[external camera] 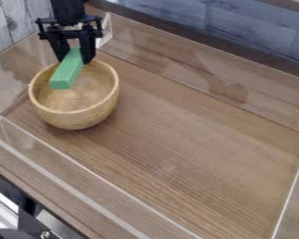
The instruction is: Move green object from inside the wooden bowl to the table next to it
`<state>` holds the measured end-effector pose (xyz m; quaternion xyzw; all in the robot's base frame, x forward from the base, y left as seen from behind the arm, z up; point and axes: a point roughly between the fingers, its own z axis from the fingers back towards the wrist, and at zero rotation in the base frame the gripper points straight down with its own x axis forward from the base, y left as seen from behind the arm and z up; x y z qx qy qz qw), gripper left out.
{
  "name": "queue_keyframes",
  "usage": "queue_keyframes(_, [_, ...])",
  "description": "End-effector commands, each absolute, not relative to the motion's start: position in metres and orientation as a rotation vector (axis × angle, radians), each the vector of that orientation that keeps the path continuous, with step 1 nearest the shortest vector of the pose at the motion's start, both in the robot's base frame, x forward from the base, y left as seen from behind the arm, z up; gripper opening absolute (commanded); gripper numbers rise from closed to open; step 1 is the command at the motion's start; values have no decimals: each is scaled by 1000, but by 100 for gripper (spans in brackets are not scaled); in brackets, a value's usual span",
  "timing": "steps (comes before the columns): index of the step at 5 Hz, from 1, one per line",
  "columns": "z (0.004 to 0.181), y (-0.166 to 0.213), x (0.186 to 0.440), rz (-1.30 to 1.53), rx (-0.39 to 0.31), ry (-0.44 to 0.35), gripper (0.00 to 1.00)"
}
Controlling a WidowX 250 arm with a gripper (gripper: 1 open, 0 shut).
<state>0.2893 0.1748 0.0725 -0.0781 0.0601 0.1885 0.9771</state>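
Green bar held above the bowl

The black gripper (74, 49) points down over the far rim of the wooden bowl (75, 96), its jaws closed on the upper end of the green bar (68, 71). The bar hangs tilted, its lower end slanting toward the left over the bowl's hollow, clear of the wood beneath it. The bowl sits near the far left corner of the brown counter (190, 131), close to the low clear plastic wall (152, 211) that edges it.
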Motion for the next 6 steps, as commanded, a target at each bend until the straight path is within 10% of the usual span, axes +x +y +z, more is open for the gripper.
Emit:
queue_keyframes(1, [86,177,304,334,-140,64,0])
queue_keyframes(6, [101,136,339,193,-175,54,0])
